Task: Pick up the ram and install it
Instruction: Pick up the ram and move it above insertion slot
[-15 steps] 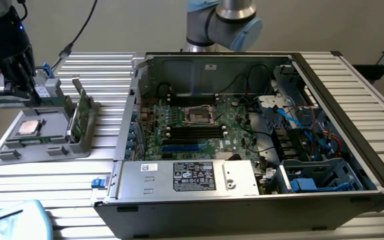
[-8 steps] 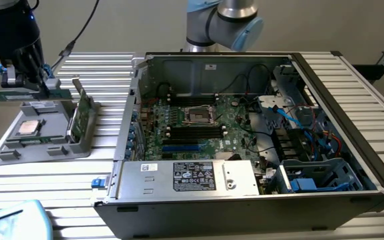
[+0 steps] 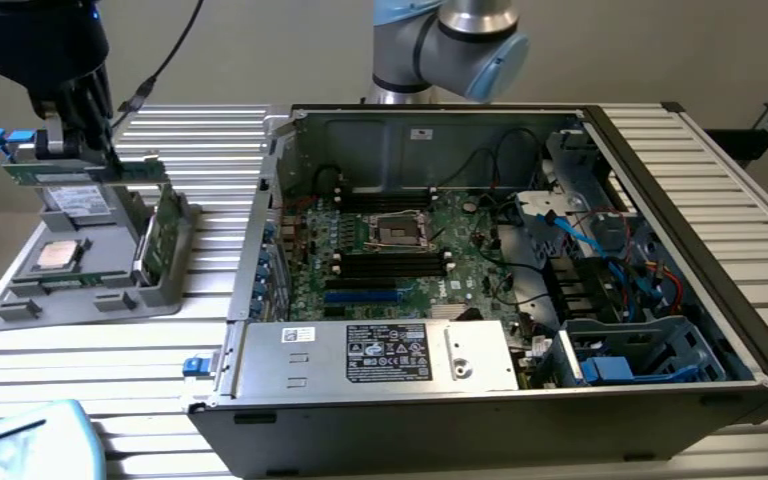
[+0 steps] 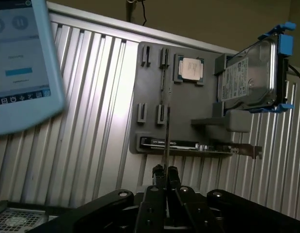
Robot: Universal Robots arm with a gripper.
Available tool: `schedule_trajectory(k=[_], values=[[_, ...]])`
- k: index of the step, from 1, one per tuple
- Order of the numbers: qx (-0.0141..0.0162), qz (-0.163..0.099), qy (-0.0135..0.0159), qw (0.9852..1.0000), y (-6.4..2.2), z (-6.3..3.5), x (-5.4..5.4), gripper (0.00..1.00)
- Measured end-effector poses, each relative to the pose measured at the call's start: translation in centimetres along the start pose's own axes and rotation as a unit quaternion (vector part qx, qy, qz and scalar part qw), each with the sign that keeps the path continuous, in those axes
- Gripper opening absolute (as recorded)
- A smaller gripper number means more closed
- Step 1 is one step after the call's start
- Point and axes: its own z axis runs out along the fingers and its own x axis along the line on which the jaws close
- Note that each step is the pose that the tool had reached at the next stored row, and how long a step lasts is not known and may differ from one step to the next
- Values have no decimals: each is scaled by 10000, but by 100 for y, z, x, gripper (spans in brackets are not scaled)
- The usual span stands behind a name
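We have the ram [image 3: 85, 172] pinched flat in the gripper [image 3: 77, 150], whose jaws are nearly closed on it. It hangs just above the grey tray [image 3: 51, 300] at the exterior view's left. We judge the pick done. The install is not: the ram sits well apart from the case [image 3: 491, 430] and its motherboard [image 3: 471, 225].

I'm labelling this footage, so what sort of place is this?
Probably a robotics lab bench for computer assembly: an open desktop PC case lies on a slatted aluminium table, beside a grey tray of spare parts, with a robot arm behind it.
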Motion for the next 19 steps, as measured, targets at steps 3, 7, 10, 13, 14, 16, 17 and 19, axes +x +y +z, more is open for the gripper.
schedule_trajectory(k=[3,7,10,13,14,16,17,19], values=[[3,-4,-35,10000,-113,-112,5,14],[14,-15,-98,9999,-277,-232,17,14],[23,-24,-157,9999,-406,-301,31,14],[28,-28,-182,9998,-534,-353,46,14],[27,-29,-186,9998,-578,-369,52,14],[28,-29,-188,9998,-664,-391,65,14],[28,-29,-188,9998,-709,-398,72,14],[34,-31,-187,9998,-789,-410,85,14]])
